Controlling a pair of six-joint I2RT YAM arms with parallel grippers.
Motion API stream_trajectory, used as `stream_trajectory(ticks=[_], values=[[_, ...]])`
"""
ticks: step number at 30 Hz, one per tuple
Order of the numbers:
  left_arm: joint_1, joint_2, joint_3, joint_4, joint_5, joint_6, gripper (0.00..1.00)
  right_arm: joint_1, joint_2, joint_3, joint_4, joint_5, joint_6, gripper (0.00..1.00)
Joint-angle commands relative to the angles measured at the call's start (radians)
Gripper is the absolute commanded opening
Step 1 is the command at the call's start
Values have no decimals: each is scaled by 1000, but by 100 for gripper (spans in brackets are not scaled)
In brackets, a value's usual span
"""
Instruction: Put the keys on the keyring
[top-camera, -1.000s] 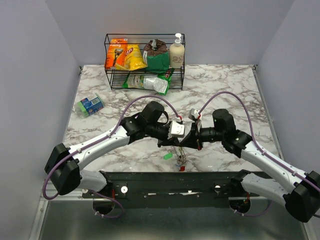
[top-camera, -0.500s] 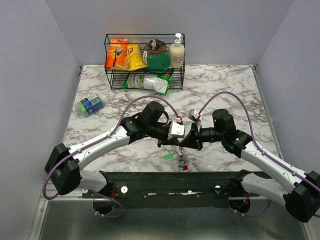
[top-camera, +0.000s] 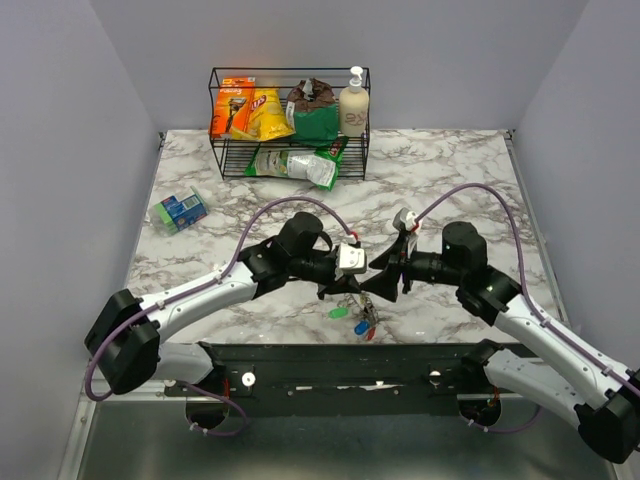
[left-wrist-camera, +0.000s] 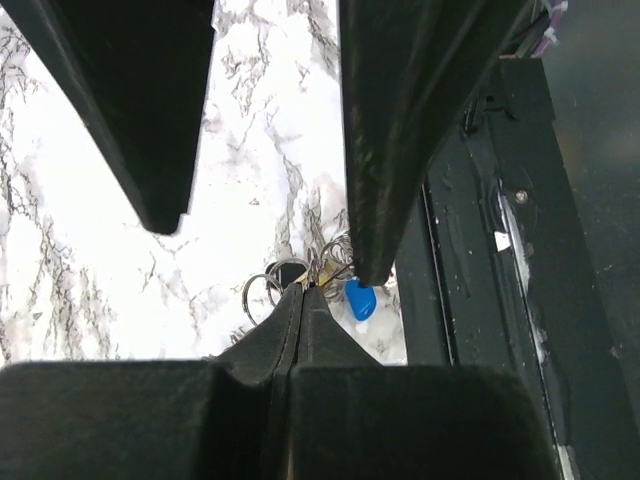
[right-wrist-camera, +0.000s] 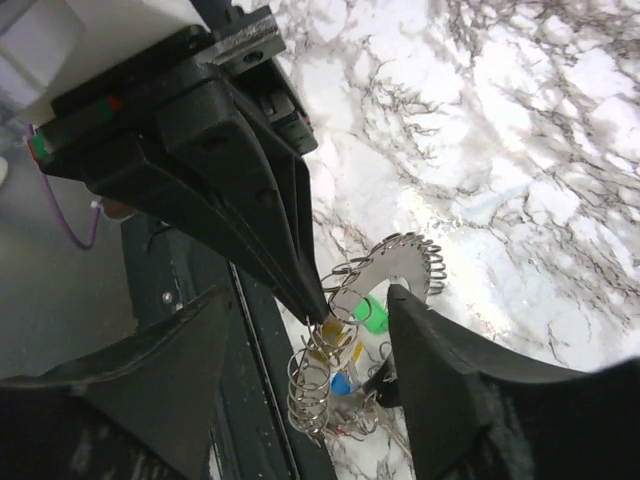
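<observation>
Meeting claws, top view: left claw (top-camera: 343, 290) and right claw (top-camera: 373, 292) face tip to tip over the near part of the marble tabletop (top-camera: 450, 170).
Keyring, top view: keyring (top-camera: 360, 308) sits at the two tips, with the keys (top-camera: 362, 326) dangling under it; green, blue and red heads show.
Far side, top view: wire rack (top-camera: 212, 110) holding packets and a bottle; teal box (top-camera: 179, 210) near the left edge.
Left claw, left wrist view: left claw (left-wrist-camera: 300, 291) pressed together, its tip pinching the keyring (left-wrist-camera: 335, 248); blue key (left-wrist-camera: 360, 300) just beside it.
Right claw, left wrist view: right claw (left-wrist-camera: 265, 250) spread, one finger on each side of that tip.
Right claw, right wrist view: right claw (right-wrist-camera: 312, 295) spread wide around the keyring (right-wrist-camera: 400, 247).
Left claw, right wrist view: left claw (right-wrist-camera: 318, 308) closed on the coil, with a yellow key (right-wrist-camera: 330, 328) at its tip, a green key (right-wrist-camera: 372, 312) beside it and the blue key (right-wrist-camera: 341, 383) lower.
</observation>
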Motion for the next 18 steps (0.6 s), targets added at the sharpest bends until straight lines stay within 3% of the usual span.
stream_trajectory(ticks=[1, 18], values=[[-4, -53, -54, 170, -25, -89, 0, 4, -39, 14, 23, 96, 36, 76], [-4, -201, -310, 707, -126, -292, 0, -36, -82, 30, 36, 46, 90, 81]])
